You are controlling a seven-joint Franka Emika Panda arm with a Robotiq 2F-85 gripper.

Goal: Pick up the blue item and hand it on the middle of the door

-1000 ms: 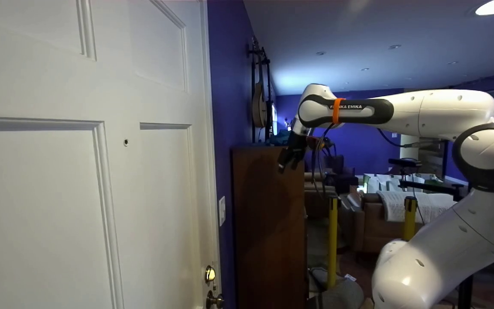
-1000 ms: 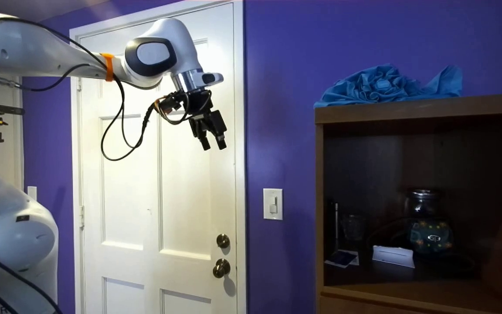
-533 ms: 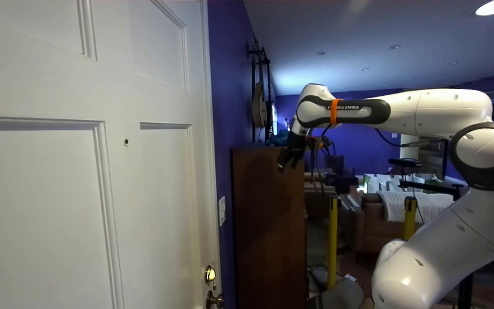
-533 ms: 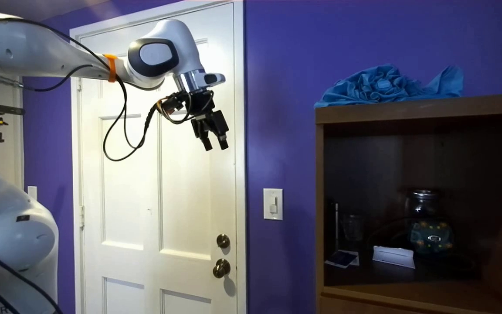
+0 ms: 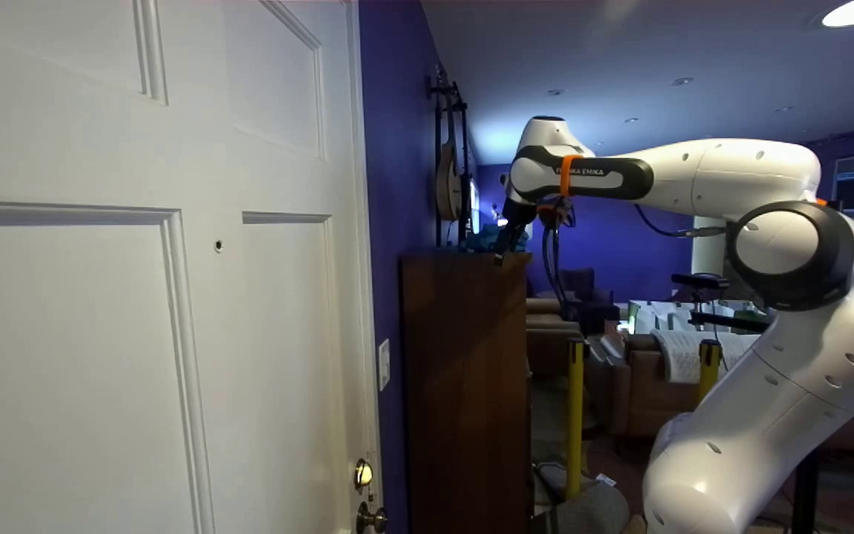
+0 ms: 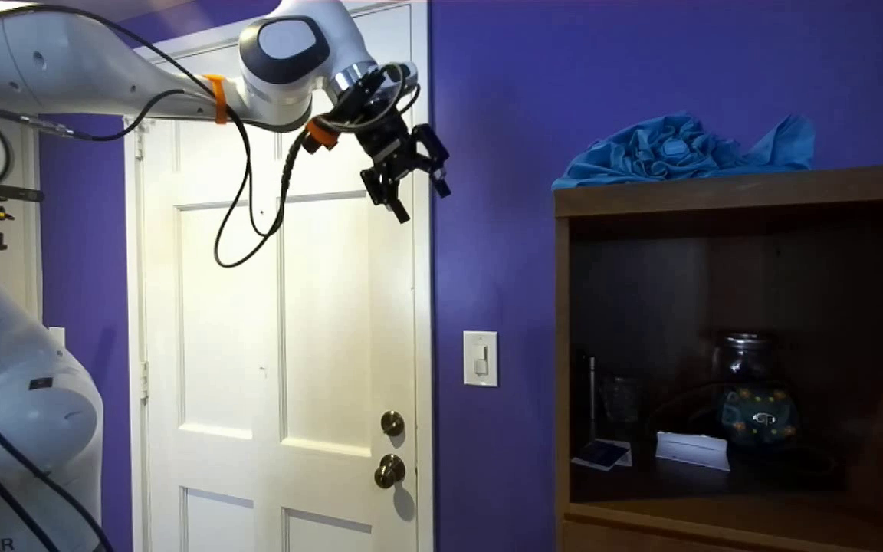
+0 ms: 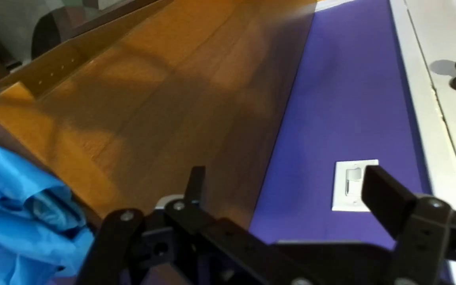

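The blue item is a crumpled blue cloth lying on top of the brown cabinet. It also shows at the lower left of the wrist view, and partly behind the gripper in an exterior view. My gripper is open and empty, tilted down in front of the white door's edge, apart from the cloth. In the wrist view the gripper has its jaws wide apart with nothing between them. The white door is shut; it fills the left of an exterior view.
The cabinet has an open shelf with a jar, a small patterned bag and a white card. A light switch is on the purple wall between door and cabinet. Door knobs stick out. A cable hangs below the wrist.
My gripper has risen and turned, moving toward the cabinet side, with its fingers now tilted. The arm has lifted. The gripper stays open and the blue cloth has not moved.
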